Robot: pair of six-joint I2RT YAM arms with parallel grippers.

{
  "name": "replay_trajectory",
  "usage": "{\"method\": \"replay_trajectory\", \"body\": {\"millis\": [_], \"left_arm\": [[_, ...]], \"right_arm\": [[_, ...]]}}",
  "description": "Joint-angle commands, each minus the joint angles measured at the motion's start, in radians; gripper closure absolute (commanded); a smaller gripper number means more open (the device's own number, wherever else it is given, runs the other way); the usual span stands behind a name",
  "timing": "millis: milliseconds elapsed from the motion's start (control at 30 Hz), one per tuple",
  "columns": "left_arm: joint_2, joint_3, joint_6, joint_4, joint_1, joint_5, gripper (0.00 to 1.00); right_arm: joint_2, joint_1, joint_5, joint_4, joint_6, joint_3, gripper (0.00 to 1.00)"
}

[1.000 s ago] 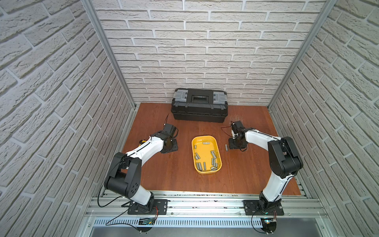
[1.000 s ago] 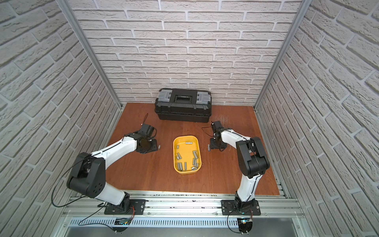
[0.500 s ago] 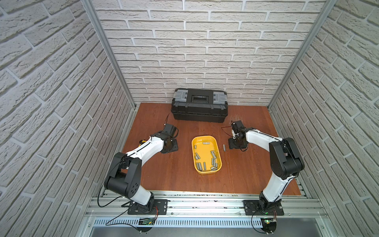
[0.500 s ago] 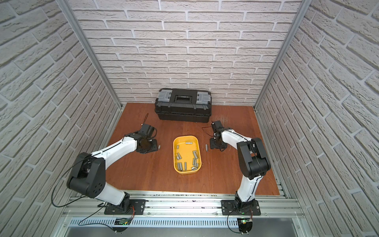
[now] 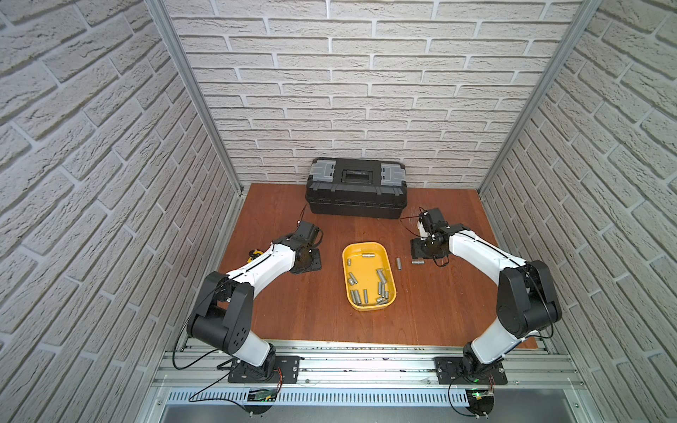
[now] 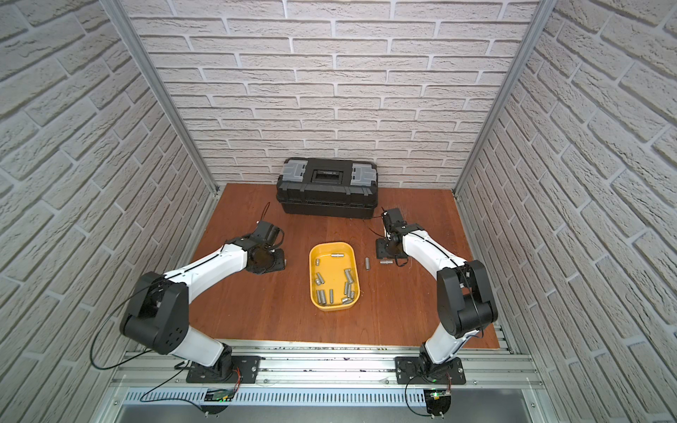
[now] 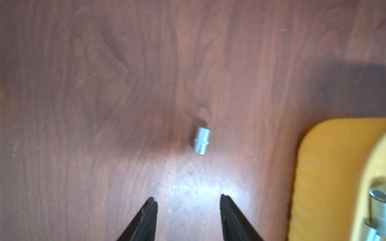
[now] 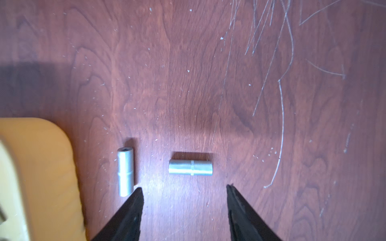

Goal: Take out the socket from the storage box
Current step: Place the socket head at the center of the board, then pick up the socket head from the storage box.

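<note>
The right jaws stand moderately wide apart with nothing between them. A socket [image 8: 190,167] lies flat on the table [image 8: 188,83] just ahead of their tips. It is crosswise to the gap, roughly centred on it, and touches neither tip. I judge it lies there because this is the set-down spot, clear of the tray [image 8: 41,167]. A second socket [image 8: 125,171] lies lengthwise just beside the tip on the tray side, between that tip and the tray's corner. I cannot tell whether it touches the tip.

The left jaws are likewise open and empty, low over the table. A short socket [image 7: 201,140] lies ahead of them, apart from both tips and slightly toward the tray side of the gap's midline.

Three sockets are therefore out on the table. The loose sockets [image 5: 381,275] lie scattered in the tray, which sits between the two pairs of jaws, within reach of either. The task looks only partly done.

In both top views the left arm hides the short socket and the left jaws. The right jaws' tips are tucked under their wrist. A small yellow thing [image 5: 252,253] peeks out behind the left arm, and I cannot make out what it is. The left wrist view is soft, and both wrist views cut the tray off, showing only a corner. The toolbox [image 5: 357,194] stands well beyond both jaws.
</note>
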Motion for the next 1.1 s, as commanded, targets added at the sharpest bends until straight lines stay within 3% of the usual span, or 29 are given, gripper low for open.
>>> {"method": "replay_trajectory", "body": {"millis": [0, 267, 467, 1067], "left_arm": [[0.008, 0.089, 0.043, -0.008, -0.071, -0.012, 0.48], [0.153, 0.296, 0.091, -0.075, -0.244, -0.036, 0.48], [0.276, 0.402, 0.086, -0.064, -0.326, 0.023, 0.48], [0.510, 0.558, 0.035, -0.033, -0.449, 0.135, 0.48]], "right_arm": [[-0.069, -0.003, -0.015, -0.013, 0.001, -0.006, 0.36], [-0.174, -0.003, -0.013, -0.017, 0.008, -0.076, 0.35], [-0.203, -0.004, -0.010, -0.015, 0.014, -0.111, 0.35], [-0.215, -0.004, -0.015, 0.001, 0.023, -0.164, 0.34]]}}
